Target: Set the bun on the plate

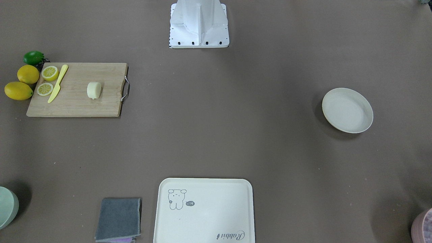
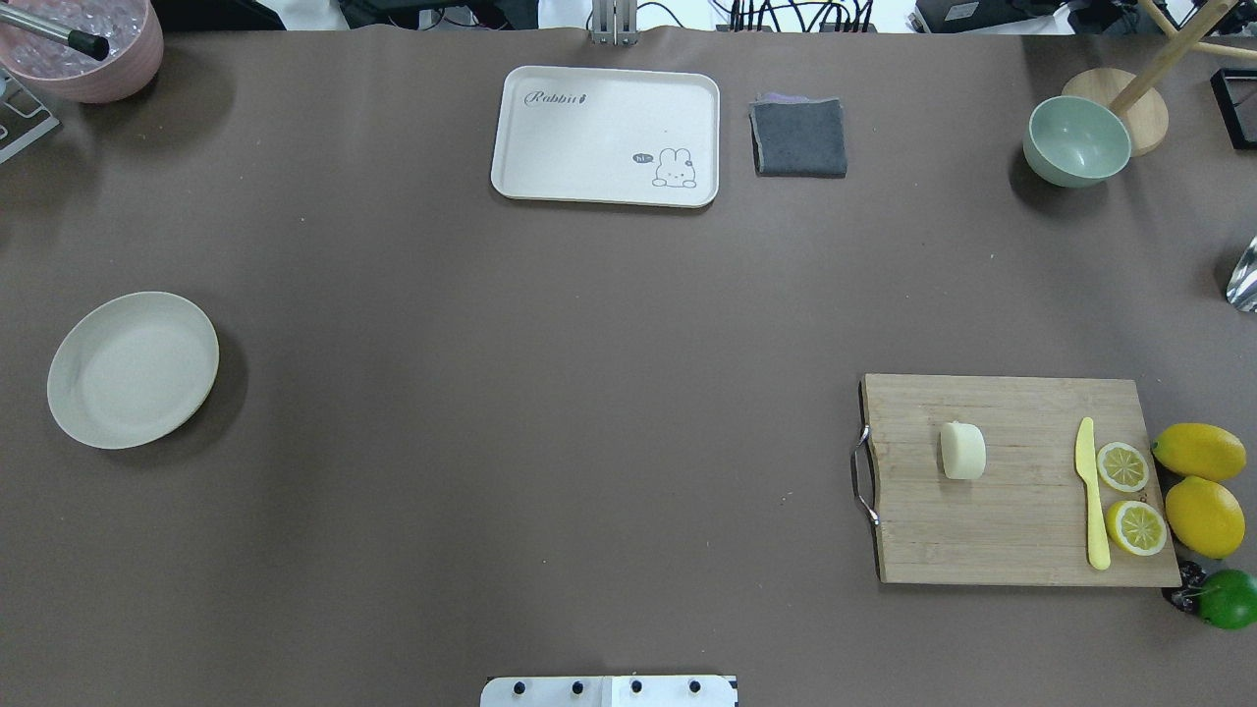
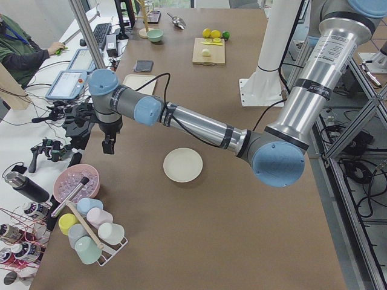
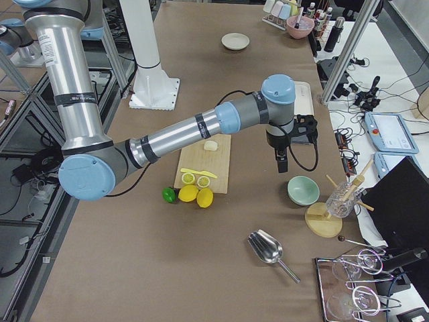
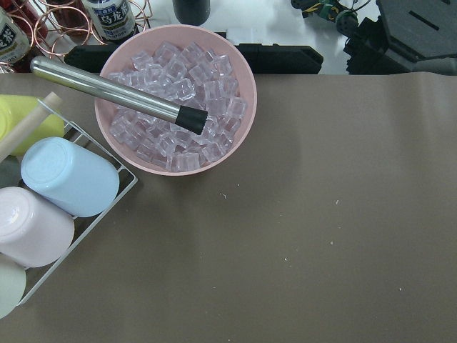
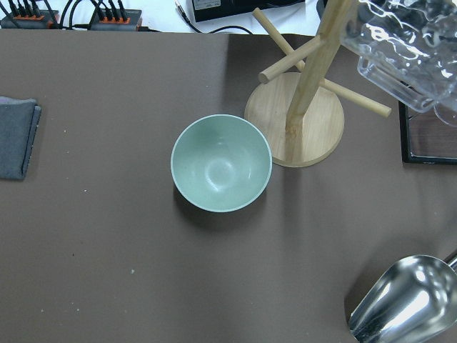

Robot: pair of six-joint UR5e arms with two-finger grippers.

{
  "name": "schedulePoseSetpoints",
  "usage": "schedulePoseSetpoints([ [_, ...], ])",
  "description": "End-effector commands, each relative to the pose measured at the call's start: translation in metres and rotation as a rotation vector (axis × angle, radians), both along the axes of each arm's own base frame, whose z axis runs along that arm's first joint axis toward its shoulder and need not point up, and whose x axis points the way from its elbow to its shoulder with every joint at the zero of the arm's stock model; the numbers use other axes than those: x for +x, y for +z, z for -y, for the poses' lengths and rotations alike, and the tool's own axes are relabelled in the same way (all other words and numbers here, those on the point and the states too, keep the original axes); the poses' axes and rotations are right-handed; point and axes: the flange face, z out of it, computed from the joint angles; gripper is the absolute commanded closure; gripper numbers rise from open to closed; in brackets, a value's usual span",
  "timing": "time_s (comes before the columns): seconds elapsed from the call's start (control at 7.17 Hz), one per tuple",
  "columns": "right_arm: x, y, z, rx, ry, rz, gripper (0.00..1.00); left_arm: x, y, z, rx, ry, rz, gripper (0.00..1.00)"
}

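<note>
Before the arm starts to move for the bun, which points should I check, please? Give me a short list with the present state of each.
1. Bun free to grasp: ok, it lies on the cutting board, apart from the knife.
2. Plate empty: ok.
3. Right gripper above the bun: not ok, it hangs near the green bowl.
4. Right gripper open: cannot tell.
5. Left gripper away from the plate: ok, it hangs near the pink ice bowl.
</note>
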Motion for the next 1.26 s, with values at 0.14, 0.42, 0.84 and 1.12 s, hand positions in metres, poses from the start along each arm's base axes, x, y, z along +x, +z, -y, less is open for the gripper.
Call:
schedulePoseSetpoints([
  [0.14, -0.005, -0.002, 0.001, 0.000, -0.006, 0.004, 0.00, -0.010, -0.002, -0.002, 0.001, -0.009, -0.035, 0.02],
  [0.42, -0.008, -0.003, 0.002, 0.000, -0.011, 0.003, 0.00, -0.008, -0.003, 0.000, 0.005, -0.010, -0.029, 0.02],
  [0.84, -0.014, -0.003, 0.003, 0.002, -0.021, 0.002, 0.00, -0.002, 0.003, -0.002, -0.003, 0.005, -0.028, 0.02],
  [1.12, -0.020, -0.004, 0.003, 0.003, -0.031, 0.001, 0.00, 0.011, 0.007, -0.003, -0.003, 0.026, -0.024, 0.02],
])
